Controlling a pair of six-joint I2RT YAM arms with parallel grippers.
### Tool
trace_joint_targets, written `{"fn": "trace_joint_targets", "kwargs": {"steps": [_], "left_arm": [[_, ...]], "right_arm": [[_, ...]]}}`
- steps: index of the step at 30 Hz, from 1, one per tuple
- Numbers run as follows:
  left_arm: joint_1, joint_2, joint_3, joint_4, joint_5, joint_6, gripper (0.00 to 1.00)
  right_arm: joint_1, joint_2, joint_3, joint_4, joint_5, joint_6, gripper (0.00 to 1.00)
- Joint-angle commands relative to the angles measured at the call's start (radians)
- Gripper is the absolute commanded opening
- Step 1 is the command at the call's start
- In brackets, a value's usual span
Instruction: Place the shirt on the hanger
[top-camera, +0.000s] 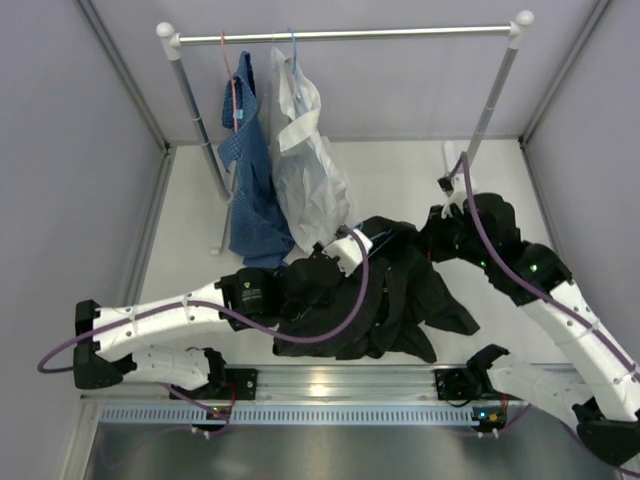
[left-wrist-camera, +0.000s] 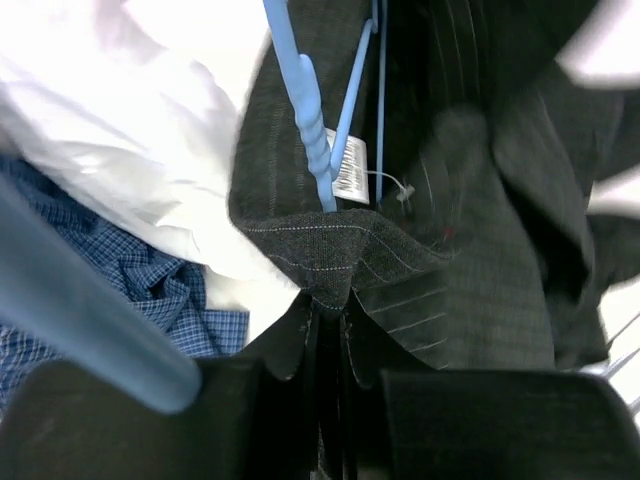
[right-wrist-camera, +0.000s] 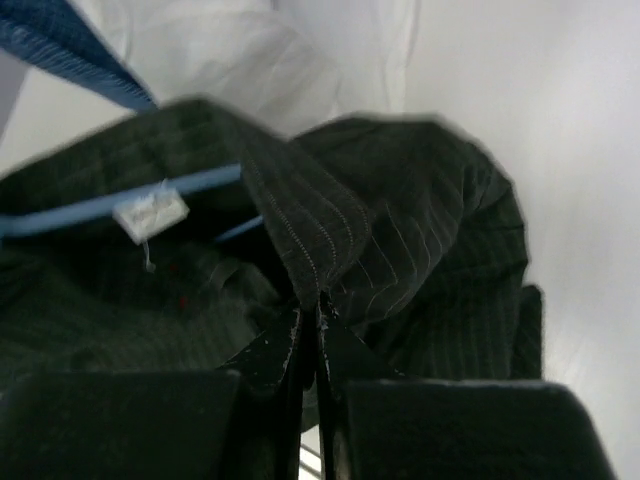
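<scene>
The black pinstriped shirt (top-camera: 395, 300) lies bunched on the table between my two arms. My left gripper (left-wrist-camera: 328, 300) is shut on a fold of the shirt's (left-wrist-camera: 480, 250) edge near the collar. The light-blue wire hanger (left-wrist-camera: 312, 140) sits inside the shirt's neck, beside a white label (left-wrist-camera: 350, 168). My right gripper (right-wrist-camera: 318, 302) is shut on another fold of the shirt (right-wrist-camera: 420, 220). The hanger's bar (right-wrist-camera: 90, 208) runs to its left, under the fabric. In the top view the left gripper (top-camera: 368, 240) and the right gripper (top-camera: 442, 222) hold the shirt's far edge, and the hanger is mostly hidden.
A clothes rail (top-camera: 350, 35) on two posts spans the back. A blue patterned shirt (top-camera: 250, 190) on a red hanger and a white shirt (top-camera: 305, 165) hang from it, just behind the left gripper. Grey walls close in the left, right and back.
</scene>
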Motion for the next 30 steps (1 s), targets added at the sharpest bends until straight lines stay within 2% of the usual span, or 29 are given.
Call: {"fn": "trace_joint_targets", "kwargs": {"steps": [1,4,5,8,9,10,11,13,17,19,21,23,25,27,30], "left_arm": [[0.065,-0.053,0.061,0.146,-0.122,-0.174,0.00],[0.180,-0.090,0.055,0.206,0.028,-0.249,0.00],[0.237,-0.096,0.052,0.245,0.129,-0.262,0.00],[0.288,-0.104,0.050,0.330,0.245,-0.265,0.00],[0.289,-0.105,0.049,0.353,0.333,-0.251,0.00],[0.289,-0.105,0.041,0.379,0.386,-0.222,0.00],[0.291,-0.102,0.039,0.411,0.443,-0.208,0.00],[0.292,-0.095,0.050,0.414,0.575,-0.164,0.00],[0.292,-0.131,0.029,0.381,0.710,-0.060,0.00],[0.294,-0.158,0.012,0.361,0.771,-0.002,0.00],[0.294,-0.188,-0.005,0.333,0.796,0.035,0.00],[0.292,-0.202,-0.016,0.318,0.846,0.049,0.00],[0.294,-0.213,-0.034,0.315,0.897,0.049,0.00],[0.294,-0.211,-0.043,0.316,0.929,0.049,0.00],[0.294,-0.187,-0.033,0.332,1.044,0.034,0.00]], "right_arm": [[0.056,-0.141,-0.118,0.194,-0.122,0.152,0.00],[0.109,-0.222,-0.200,0.246,-0.142,0.201,0.00],[0.122,-0.261,-0.223,0.260,-0.139,0.231,0.00],[0.172,-0.325,-0.335,0.367,-0.163,0.262,0.00],[0.183,-0.331,-0.353,0.392,-0.154,0.264,0.00],[0.195,-0.336,-0.378,0.396,-0.145,0.259,0.04],[0.197,-0.336,-0.382,0.398,-0.142,0.236,0.21],[0.197,-0.350,-0.372,0.375,-0.153,0.206,0.41],[0.195,-0.468,-0.303,0.257,-0.160,0.129,0.63],[0.195,-0.518,-0.219,0.178,-0.183,0.092,0.64],[0.195,-0.532,-0.118,0.027,-0.243,0.052,0.65],[0.195,-0.546,-0.051,-0.081,-0.358,0.008,0.65],[0.194,-0.554,0.039,-0.114,-0.389,-0.015,0.66],[0.197,-0.543,0.093,-0.119,-0.387,-0.029,0.71],[0.197,-0.450,0.114,-0.098,-0.403,-0.084,0.72]]}}
